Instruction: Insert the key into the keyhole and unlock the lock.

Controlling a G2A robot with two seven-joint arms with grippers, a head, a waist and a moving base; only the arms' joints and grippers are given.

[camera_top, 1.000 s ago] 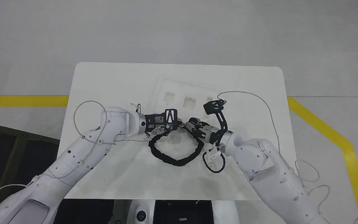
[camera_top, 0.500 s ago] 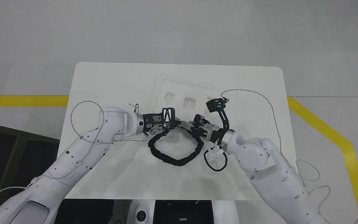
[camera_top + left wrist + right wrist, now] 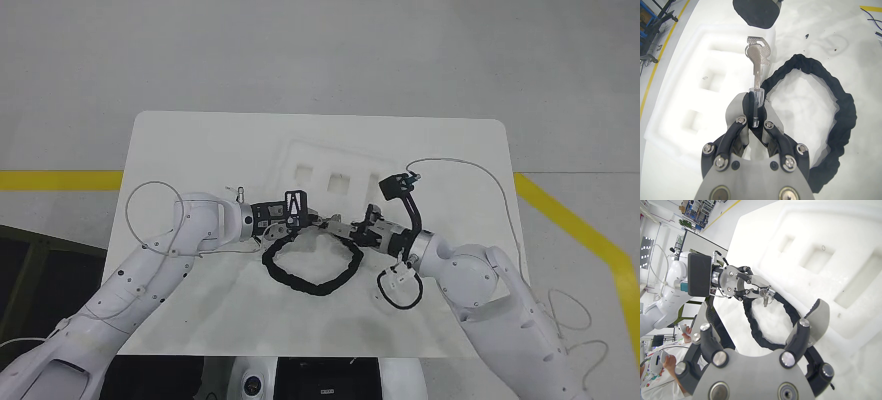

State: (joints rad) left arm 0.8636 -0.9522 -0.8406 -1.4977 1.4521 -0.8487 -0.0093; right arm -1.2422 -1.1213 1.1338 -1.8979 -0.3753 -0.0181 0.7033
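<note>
Left wrist view: the left pincer (image 3: 755, 113) is clamped on the shiny lock cylinder (image 3: 758, 94), with the keyhole end pointing away from the wrist.
Key: the key (image 3: 757, 72) sits with its blade in the keyhole and its head free. A spare key (image 3: 753, 40) on the same ring lies against it.
Chain: the black sleeved chain (image 3: 840, 106) loops out from the lock and rests on the tabletop (image 3: 200, 140), just beside the white foam tray (image 3: 668, 106).
Right pincer: the right pincer (image 3: 762, 317) has its fingers spread apart and holds nothing. It faces the key from nearby without touching it.
Step in hand: insertion looks done, so the turn is what remains.
Approach: come in along the blade's line and close on the flat faces of the seated key's head, not on the ring or the spare.
Turn: rotate about the blade's own axis, with no sideways pull.
Counter-hold: the left pincer must resist the twist.
Risk: the round cylinder could slip in the pads, or the spare key could get pinched in the grasp.
</note>
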